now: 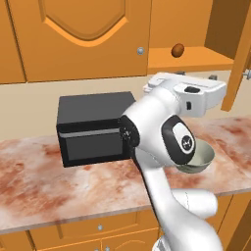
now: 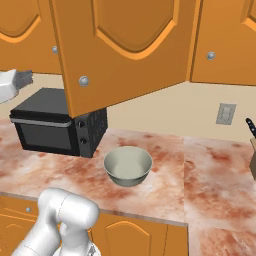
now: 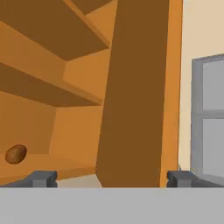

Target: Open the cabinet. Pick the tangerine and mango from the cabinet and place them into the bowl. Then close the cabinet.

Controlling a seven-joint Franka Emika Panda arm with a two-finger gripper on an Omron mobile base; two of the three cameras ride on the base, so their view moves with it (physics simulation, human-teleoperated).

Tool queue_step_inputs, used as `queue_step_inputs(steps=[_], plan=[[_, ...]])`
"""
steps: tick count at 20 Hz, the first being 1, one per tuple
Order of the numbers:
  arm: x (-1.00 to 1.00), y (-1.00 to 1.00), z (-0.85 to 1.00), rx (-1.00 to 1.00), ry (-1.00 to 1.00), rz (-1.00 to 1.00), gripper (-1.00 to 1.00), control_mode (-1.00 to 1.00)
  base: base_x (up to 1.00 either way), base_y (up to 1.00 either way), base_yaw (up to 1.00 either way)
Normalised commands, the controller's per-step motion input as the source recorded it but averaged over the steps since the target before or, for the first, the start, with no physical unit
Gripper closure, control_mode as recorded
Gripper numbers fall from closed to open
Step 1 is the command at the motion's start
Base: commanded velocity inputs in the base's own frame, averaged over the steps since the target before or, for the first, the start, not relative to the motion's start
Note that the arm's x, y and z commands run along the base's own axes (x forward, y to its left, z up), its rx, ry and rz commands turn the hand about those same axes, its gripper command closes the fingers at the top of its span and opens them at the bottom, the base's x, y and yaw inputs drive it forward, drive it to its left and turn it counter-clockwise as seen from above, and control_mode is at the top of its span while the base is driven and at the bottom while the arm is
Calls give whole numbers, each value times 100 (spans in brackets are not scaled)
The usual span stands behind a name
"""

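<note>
One cabinet (image 1: 191,59), right door swung open, left door shut. One reddish-brown fruit, the mango (image 1: 178,50), sits alone on the bottom shelf, above and right of the microwave (image 1: 93,128). One bowl (image 2: 128,166) stands on the marbled surface (image 2: 200,170) just right of the microwave, nothing visible in it. Claw (image 3: 111,178) spread wide, holding nothing, facing the cabinet interior with the mango (image 3: 15,154) off to one side. No legible writing. One wall outlet (image 2: 226,114) well right of the microwave.

The robot arm hides part of the bowl (image 1: 203,159) in the left base view. The picture's edge cuts off the cabinet (image 1: 78,39). The microwave (image 2: 55,122) sits partly behind the open door.
</note>
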Motion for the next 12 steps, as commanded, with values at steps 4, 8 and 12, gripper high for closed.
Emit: queue_step_inputs(steps=[4, 8, 12], plan=[[38, -76, 0, 16, 0, -22, -100, -100, 0, 0, 0], [27, -75, 0, 16, 0, -17, -100, -100, 0, 0, 0], [45, -44, 0, 8, 0, -5, -100, -100, 0, 0, 0]])
